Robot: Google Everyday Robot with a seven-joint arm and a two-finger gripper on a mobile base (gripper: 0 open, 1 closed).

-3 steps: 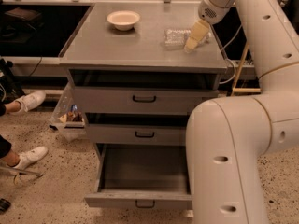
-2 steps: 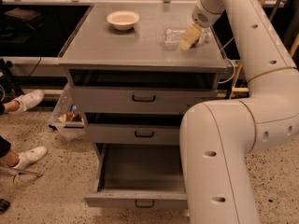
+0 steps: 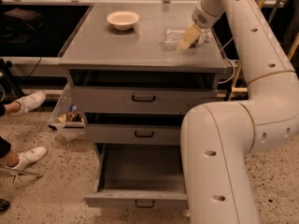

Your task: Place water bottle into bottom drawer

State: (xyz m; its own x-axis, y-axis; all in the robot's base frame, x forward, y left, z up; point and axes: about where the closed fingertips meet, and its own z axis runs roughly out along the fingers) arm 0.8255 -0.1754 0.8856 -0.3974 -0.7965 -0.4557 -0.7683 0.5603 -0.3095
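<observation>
1. The water bottle (image 3: 172,35) lies on its side on the grey worktop (image 3: 131,48), near the right edge and about midway between the back and front right corners.
2. The gripper (image 3: 187,39) is above the bottle's right end. Whether it is wide, narrow or gripping the bottle cannot be told.
3. A cream bowl (image 3: 123,19) stands upright towards the back edge, left of the middle and well apart from the bottle.
4. The bottom drawer (image 3: 135,199) is pulled far out below the worktop's front edge, its grey inner floor showing and its black handle on the front.
5. The robot's arm (image 3: 264,73) comes down past the right edge of the worktop. Its thick lower link (image 3: 215,171) stands in front of the cabinet's right side and hides the right end of the bottom drawer.
6. The top drawer (image 3: 140,99) and middle drawer (image 3: 133,133) each stand out a little from the cabinet, with a dark gap above each.
7. A clear bin (image 3: 65,119) with small items sits on the floor just beside the cabinet's left side.
8. Two white shoes (image 3: 29,101) of a person show at the left, well apart from the drawers.
</observation>
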